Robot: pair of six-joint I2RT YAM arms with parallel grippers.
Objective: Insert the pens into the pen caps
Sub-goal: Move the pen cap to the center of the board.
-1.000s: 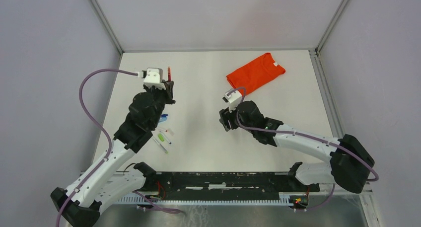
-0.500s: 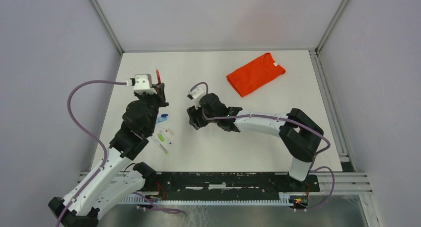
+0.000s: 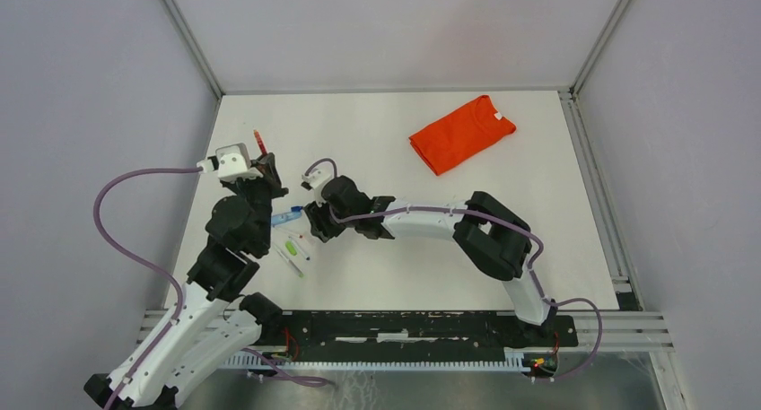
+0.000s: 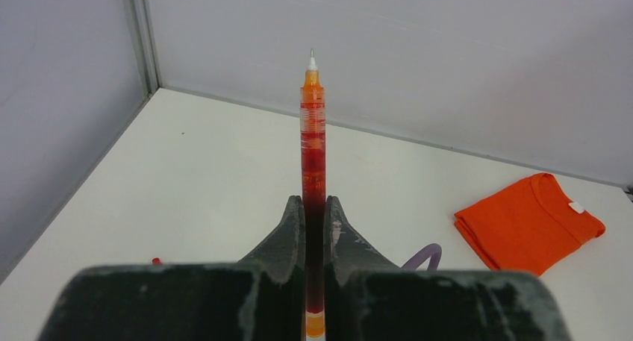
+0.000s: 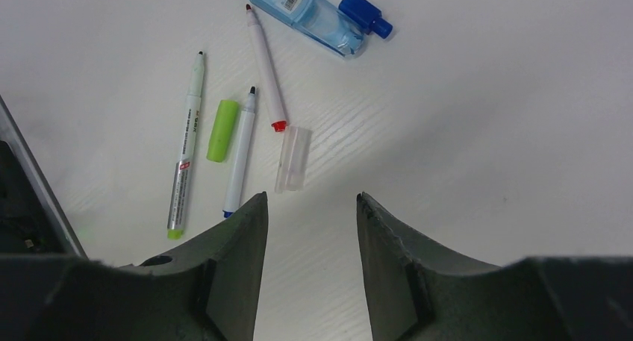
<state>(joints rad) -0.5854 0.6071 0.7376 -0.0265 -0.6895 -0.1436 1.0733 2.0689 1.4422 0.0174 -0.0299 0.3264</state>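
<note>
Closest to the arm bases, three pens lie on the white table [image 3: 404,275]. The green pen [image 5: 185,151] is on the left in the right wrist view. The blue pen [image 5: 240,158] lies next to it, and a green cap [image 5: 222,130] lies between the two. The red pen [image 5: 265,69] lies a little past them, with its red end near the blue pen's tip. A clear cap [image 5: 292,158] lies just beside that red end. No cap is on a pen.

The right gripper [image 5: 310,197] hangs right over this spot and points down at a slant. Its jaws are wide apart and hold nothing. The clear cap shows just ahead of the gap between them.

A bit farther on, a light blue bottle [image 5: 306,13] with a dark blue top lies on its side, near the red pen's tip.

Farther again, on the left side, the left gripper [image 4: 313,201] is up off the table. Its jaws squeeze tight on an orange-red pen [image 4: 313,132]. The pen sticks straight out past the fingers, with its thin tip at the far end and no cap on it. A tiny red bit [image 4: 155,260] lies on the table to the left of this gripper. It is too small to tell what it is.

Farthest away, on the right side near the back wall, a folded orange shirt [image 3: 462,132] lies flat, well apart from the pens.
</note>
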